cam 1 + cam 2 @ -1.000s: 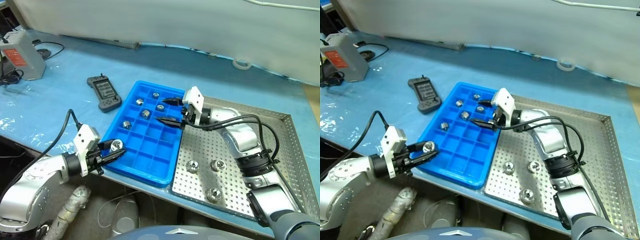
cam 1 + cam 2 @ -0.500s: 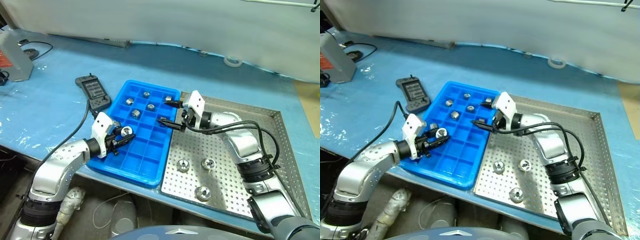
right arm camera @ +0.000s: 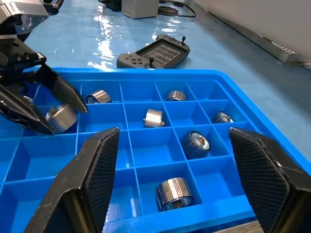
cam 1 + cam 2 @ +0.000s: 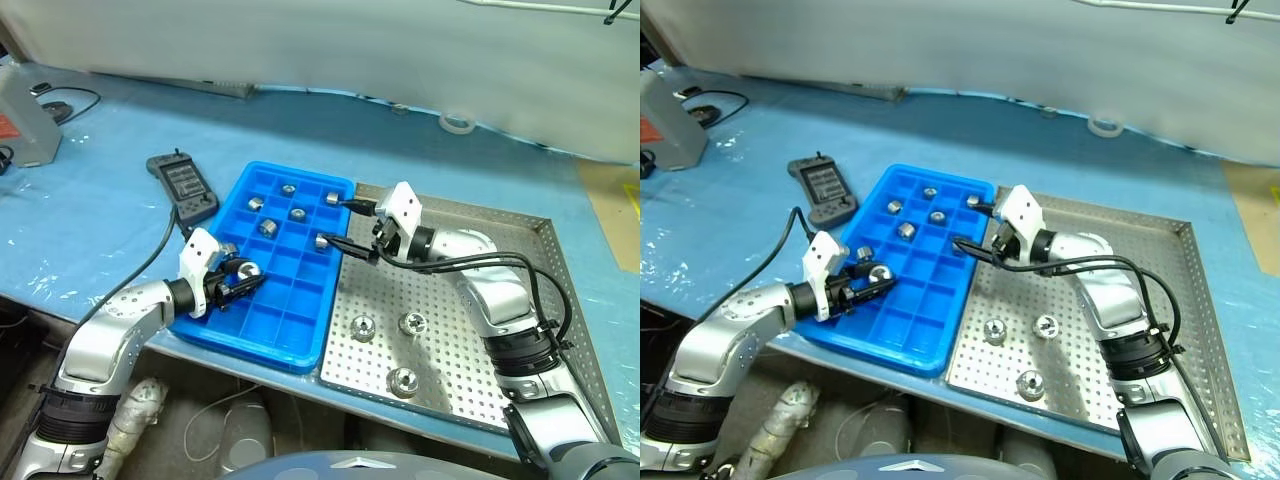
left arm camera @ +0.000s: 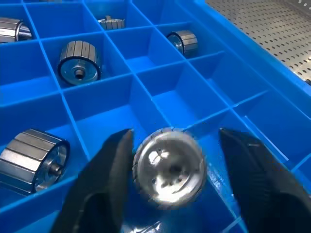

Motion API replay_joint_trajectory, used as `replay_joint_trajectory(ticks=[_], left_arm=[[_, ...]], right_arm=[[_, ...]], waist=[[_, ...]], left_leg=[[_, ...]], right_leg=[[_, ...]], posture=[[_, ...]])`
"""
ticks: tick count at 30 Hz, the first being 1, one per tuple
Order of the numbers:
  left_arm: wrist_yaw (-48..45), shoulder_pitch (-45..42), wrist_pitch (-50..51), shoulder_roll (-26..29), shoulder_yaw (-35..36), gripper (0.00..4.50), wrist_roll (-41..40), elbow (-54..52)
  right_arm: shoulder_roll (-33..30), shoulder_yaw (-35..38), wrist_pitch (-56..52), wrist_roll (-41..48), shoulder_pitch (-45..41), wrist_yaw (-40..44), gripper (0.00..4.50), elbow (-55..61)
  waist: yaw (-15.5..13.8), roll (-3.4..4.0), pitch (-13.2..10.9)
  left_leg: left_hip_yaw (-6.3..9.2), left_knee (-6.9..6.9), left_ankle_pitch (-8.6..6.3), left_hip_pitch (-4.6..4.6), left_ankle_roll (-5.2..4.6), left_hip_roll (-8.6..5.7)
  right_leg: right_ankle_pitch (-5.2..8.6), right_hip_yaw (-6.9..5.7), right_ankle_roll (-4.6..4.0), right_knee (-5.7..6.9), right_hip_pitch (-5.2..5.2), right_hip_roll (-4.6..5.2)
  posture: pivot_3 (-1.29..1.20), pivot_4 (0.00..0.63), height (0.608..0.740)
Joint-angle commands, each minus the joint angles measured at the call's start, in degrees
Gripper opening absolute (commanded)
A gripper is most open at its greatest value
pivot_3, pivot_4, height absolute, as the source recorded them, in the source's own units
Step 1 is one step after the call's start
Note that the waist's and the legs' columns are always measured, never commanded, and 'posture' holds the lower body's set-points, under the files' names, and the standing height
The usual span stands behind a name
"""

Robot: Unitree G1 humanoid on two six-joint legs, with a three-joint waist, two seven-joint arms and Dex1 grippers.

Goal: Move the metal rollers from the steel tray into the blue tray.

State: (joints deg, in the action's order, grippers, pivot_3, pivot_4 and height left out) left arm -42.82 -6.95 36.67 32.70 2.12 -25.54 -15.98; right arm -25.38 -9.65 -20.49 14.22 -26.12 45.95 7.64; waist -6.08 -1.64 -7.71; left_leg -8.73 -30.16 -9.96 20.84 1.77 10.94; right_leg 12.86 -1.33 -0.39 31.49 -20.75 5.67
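My left gripper (image 4: 240,283) hangs open over a compartment near the front left of the blue tray (image 4: 272,347). A metal roller (image 5: 169,167) sits loose and blurred between its spread fingers. Several more rollers lie in the far compartments, one of them (image 3: 173,193) close under my right gripper (image 4: 340,222). That gripper stands open and empty over the blue tray's right edge. Three rollers rest on the steel tray (image 4: 470,340): two side by side (image 4: 362,326) (image 4: 412,322) and one nearer the front rim (image 4: 403,379).
A black handheld remote (image 4: 183,187) lies just left of the blue tray. A grey box (image 4: 22,122) with cables sits at the far left, and a tape ring (image 4: 457,123) at the back. Both trays lie close to the table's front edge.
My left gripper has moved from the blue tray's front left corner to over a compartment and opened, letting go of the roller. The right gripper stays open, about where it was.
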Motion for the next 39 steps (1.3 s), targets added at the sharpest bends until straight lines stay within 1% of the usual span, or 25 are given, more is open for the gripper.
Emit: replay_joint_trajectory(ticks=[1,4,7,10,12,13,14,16,20,21,24,28,31,36,39], left_arm=[[-0.5,-0.1,-2.2,0.5,0.1,4.31,0.4,-1.1],[-1.0,-0.6,-1.6,0.0,0.6,4.31,-1.1,-1.8],[-0.7,-1.9,-2.5,0.2,0.7,4.31,-0.5,-1.3],[-2.7,-3.2,-1.2,0.4,1.1,4.31,-3.1,-2.1],[-6.3,-3.6,-1.0,1.5,0.6,4.31,-5.3,-3.0],[-8.6,-4.0,-1.7,1.9,-0.1,4.31,-5.9,-2.7],[-10.1,-5.1,-2.5,2.0,-1.2,4.31,-5.6,-1.4],[-12.4,-8.6,-4.5,1.3,-4.0,4.31,-3.9,2.5],[-13.5,-16.6,-5.8,-2.5,-8.5,4.31,-1.3,10.0],[-13.9,-19.0,-6.1,-4.2,-10.3,4.31,-0.5,12.3],[-15.7,-23.4,-6.3,-8.2,-13.6,4.31,0.2,15.8],[-15.0,-26.0,-4.1,-11.3,-13.4,4.31,-0.4,18.6],[-16.4,-26.3,-1.4,-11.0,-12.9,4.31,-2.0,18.1],[-18.6,-26.2,1.0,-9.3,-12.7,4.31,-3.4,16.5],[-18.6,-26.2,1.2,-9.0,-12.5,4.31,-3.5,16.2]], right_arm=[[0.0,1.0,1.2,-0.2,-1.2,-0.3,3.76,0.9],[0.3,0.8,1.4,-0.4,-1.2,-0.3,3.76,0.9],[0.4,1.0,1.5,-0.5,-1.3,-0.2,3.76,0.6],[-0.7,1.9,1.4,-0.3,-0.8,0.4,3.76,0.6],[-2.8,2.5,1.3,-0.3,0.6,1.7,3.76,1.6],[-4.2,2.7,1.2,-0.4,1.8,2.2,3.76,2.4],[-5.6,3.0,1.2,-0.4,3.1,2.7,3.76,3.2],[-8.4,3.6,0.5,0.1,6.7,3.8,3.76,5.5],[-15.0,1.5,1.5,-3.3,16.3,6.0,3.76,11.1],[-15.7,1.2,2.1,-4.3,18.9,5.4,3.76,12.3],[-15.5,1.8,2.2,-5.8,23.1,2.5,3.76,14.5],[-15.1,2.4,1.5,-6.4,25.4,0.4,3.76,15.1],[-14.5,3.1,2.0,-6.6,26.8,-1.4,3.76,15.1],[-13.9,2.4,3.1,-7.9,27.8,-2.9,3.76,13.0],[-13.6,1.8,3.1,-8.5,28.1,-3.3,3.76,12.5]], waist=[[0.2,-0.05,0.0],[0.5,-0.07,0.0],[0.5,-0.07,0.1],[0.5,-0.05,0.0],[0.5,-0.06,0.1],[0.5,-0.07,0.1],[0.4,-0.06,0.1],[0.2,0.02,0.1],[0.6,0.11,0.2],[1.0,0.13,0.2],[2.3,0.13,0.3],[4.8,0.1,0.4],[5.4,0.12,0.4],[5.4,0.12,0.4],[5.2,0.12,0.4]], left_leg=[[0.0,0.0,0.0,0.0,0.0,-0.01],[0.0,0.0,0.0,0.0,0.0,-0.01],[0.0,0.0,0.0,0.0,0.0,-0.01],[0.0,-0.01,0.0,-0.01,0.01,0.0],[0.0,-0.03,0.0,-0.01,0.0,-0.01],[-0.01,-0.03,0.0,0.0,0.0,-0.02],[-0.01,-0.03,-0.01,0.0,-0.02,-0.02],[-0.02,-0.03,-0.05,-0.01,-0.09,-0.04],[-0.07,-0.11,-0.11,-0.02,-0.22,-0.15],[-0.06,-0.16,-0.13,-0.04,-0.26,-0.13],[-0.09,-0.19,-0.14,-0.06,-0.27,-0.09],[-0.34,-0.2,-0.16,-0.21,-0.31,-0.04],[-0.39,-0.19,-0.27,-0.27,-0.51,0.04],[-0.85,-0.19,-0.43,-0.41,-0.77,0.06],[-1.14,-0.2,-0.55,-0.45,-0.97,-0.08]], right_leg=[[0.0,0.0,0.0,0.0,0.0,0.0],[0.0,-0.03,0.0,0.0,-0.01,-0.04],[0.0,-0.03,0.0,0.02,-0.01,-0.06],[0.0,-0.02,-0.01,0.04,0.0,-0.04],[0.0,0.01,-0.01,0.04,0.01,0.0],[0.0,0.01,-0.01,0.04,0.01,0.02],[0.0,0.01,-0.01,0.03,0.03,0.03],[0.01,-0.01,-0.02,0.03,0.12,0.02],[0.01,0.08,-0.02,-0.01,0.21,0.11],[0.01,0.14,-0.02,-0.04,0.22,0.15],[0.0,0.17,-0.01,-0.09,0.2,0.15],[-0.01,0.27,-0.02,-0.07,0.15,0.18],[0.0,0.28,-0.03,-0.06,0.16,0.13],[0.01,0.6,-0.07,-0.08,0.13,0.16],[0.04,0.72,-0.13,-0.1,0.13,0.37]], posture=[[0.09,0.15,0.74],[0.09,0.15,0.74],[0.09,0.15,0.74],[0.06,0.15,0.74],[0.06,0.15,0.74],[0.06,0.15,0.74],[0.0,0.15,0.74],[-0.03,0.15,0.74],[-0.03,0.15,0.74],[-0.12,0.15,0.74],[-0.15,0.15,0.74],[-0.19,0.15,0.74],[-0.21,0.15,0.74],[-0.22,0.15,0.74],[-0.22,0.15,0.74]])
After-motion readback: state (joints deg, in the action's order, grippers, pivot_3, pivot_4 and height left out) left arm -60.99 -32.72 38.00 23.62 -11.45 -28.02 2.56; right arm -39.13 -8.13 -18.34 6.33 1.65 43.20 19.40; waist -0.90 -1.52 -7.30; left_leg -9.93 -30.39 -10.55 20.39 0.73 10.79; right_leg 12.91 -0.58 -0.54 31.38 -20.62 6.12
